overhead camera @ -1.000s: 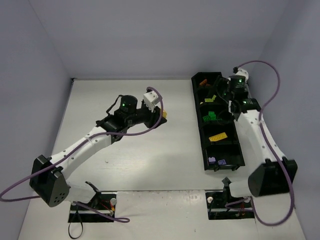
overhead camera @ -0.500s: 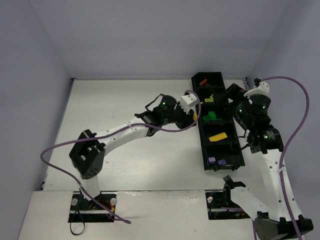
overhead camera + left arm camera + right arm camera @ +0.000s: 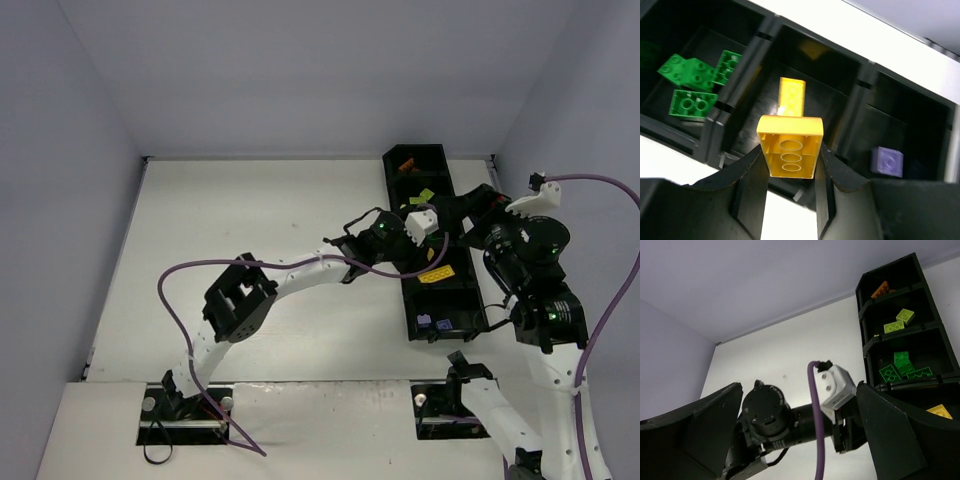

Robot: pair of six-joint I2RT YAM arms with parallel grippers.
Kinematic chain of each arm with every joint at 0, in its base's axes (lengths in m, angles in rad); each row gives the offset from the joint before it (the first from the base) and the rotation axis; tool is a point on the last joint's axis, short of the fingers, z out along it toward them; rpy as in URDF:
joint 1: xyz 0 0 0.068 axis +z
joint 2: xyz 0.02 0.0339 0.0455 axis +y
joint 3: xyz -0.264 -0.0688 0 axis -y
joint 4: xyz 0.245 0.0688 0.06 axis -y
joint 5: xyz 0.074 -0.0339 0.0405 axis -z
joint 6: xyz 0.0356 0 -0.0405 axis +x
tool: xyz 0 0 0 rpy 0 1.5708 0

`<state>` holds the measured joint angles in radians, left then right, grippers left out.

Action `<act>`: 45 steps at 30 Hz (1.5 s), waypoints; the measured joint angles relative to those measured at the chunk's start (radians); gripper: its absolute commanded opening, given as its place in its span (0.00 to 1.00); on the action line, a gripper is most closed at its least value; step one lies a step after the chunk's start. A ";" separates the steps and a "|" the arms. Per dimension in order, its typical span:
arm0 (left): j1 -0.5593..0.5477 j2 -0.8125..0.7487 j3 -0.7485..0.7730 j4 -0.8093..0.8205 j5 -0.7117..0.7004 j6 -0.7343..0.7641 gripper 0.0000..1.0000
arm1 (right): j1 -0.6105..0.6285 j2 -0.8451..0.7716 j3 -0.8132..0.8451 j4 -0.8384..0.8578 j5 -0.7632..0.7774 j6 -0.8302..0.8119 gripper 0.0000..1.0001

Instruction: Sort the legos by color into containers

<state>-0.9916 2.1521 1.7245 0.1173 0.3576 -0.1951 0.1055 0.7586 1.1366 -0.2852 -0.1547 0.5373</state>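
Yellow plastic identifies the item in hand. The left gripper [image 3: 791, 154] pinches one yellow brick [image 3: 790, 136] between its jaws by the two long sides, with the hollow underside facing the wrist camera (three round tubes show inside it).

We locate the brick over the tray [image 3: 450, 334], which runs near to far along the right of the table. It hangs above the fourth compartment counted from the far end. A second yellow brick [image 3: 792, 96] lies on that compartment's floor, directly beyond the held one. We judge the brick is held here so that a release drops it among its own colour.

The green bricks [image 3: 687, 86] occupy the next compartment toward the far end. A lilac brick [image 3: 887, 161] sits in the nearest one.

The right gripper [image 3: 797, 410] has its jaws spread wide with nothing between them. It hangs by the tray's right side, which we judge keeps it clear of the drop.
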 measured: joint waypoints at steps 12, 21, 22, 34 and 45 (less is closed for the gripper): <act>0.002 0.073 0.082 0.016 -0.075 -0.031 0.67 | 0.000 -0.055 0.000 -0.048 -0.019 -0.054 0.97; -0.002 -0.050 -0.108 0.058 -0.151 -0.123 0.68 | 0.010 -0.107 0.012 -0.055 -0.027 -0.143 1.00; -0.002 -0.078 -0.136 0.060 -0.167 -0.133 0.68 | 0.014 -0.114 0.013 -0.056 -0.026 -0.154 1.00; -0.002 -0.532 -0.314 -0.121 -0.440 -0.291 0.74 | 0.065 -0.266 0.022 -0.071 0.036 -0.284 1.00; -0.001 -0.969 -0.496 -0.407 -0.745 -0.345 0.76 | 0.110 -0.397 0.007 -0.101 0.084 -0.366 1.00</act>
<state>-0.9928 1.1828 1.2285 -0.2897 -0.3878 -0.5400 0.2157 0.3614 1.1435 -0.3862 -0.0711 0.1711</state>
